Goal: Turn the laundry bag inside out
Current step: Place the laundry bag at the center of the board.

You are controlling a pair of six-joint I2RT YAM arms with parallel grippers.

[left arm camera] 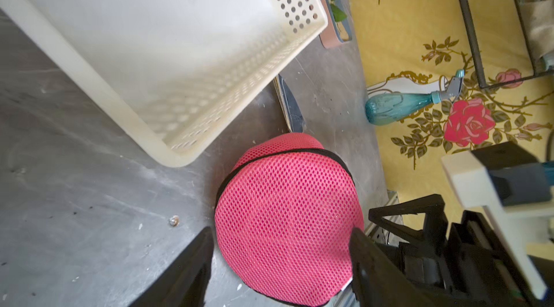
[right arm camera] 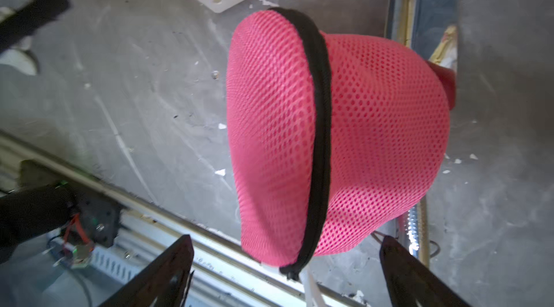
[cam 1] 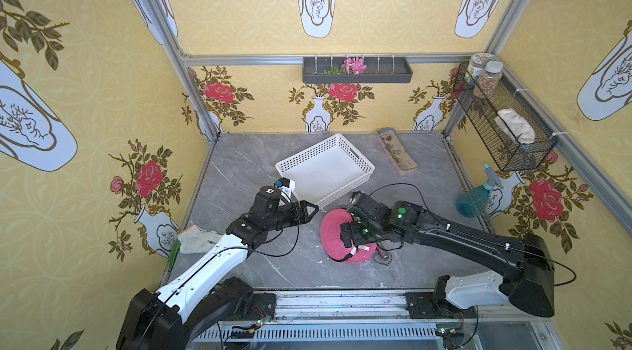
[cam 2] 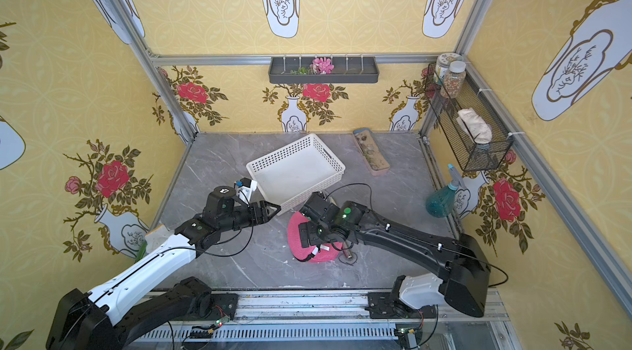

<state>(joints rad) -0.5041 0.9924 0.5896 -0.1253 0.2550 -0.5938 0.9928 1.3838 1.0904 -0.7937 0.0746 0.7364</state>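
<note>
Item: laundry bag (cam 1: 330, 232), pink mesh, dome-shaped, with a black zipper trim (right arm camera: 320, 128) running in a curve across it. Location: on the grey marbled desk (cam 1: 239, 167), toward its front middle, just in front of the near corner of the white perforated basket (cam 1: 345, 191) and apart from it. In both top views the wrist of the right arm hangs over the bag and hides part of it. Right gripper (right arm camera: 286, 239): jaws spread wide, holding nothing; in the right wrist view the bag sits beyond the two fingertips, untouched. Left gripper (left arm camera: 280, 230): jaws parted, holding nothing, aimed at the bag from the basket's side and close to it without contact. Basket: no contents, set at an angle on the desk. Other entries: teal spray bottle (cam 1: 475, 199) at the desk's right edge; long pinkish planter tray (cam 1: 398, 153) to the right of the basket toward the back wall; crumpled pale cloth (cam 1: 198, 239) at the desk's left edge; small shiny metal piece (right arm camera: 412, 224) lying just beside the bag; black wire shelf (cam 1: 506, 126) on the right wall, carrying two jars and a rag.
</note>
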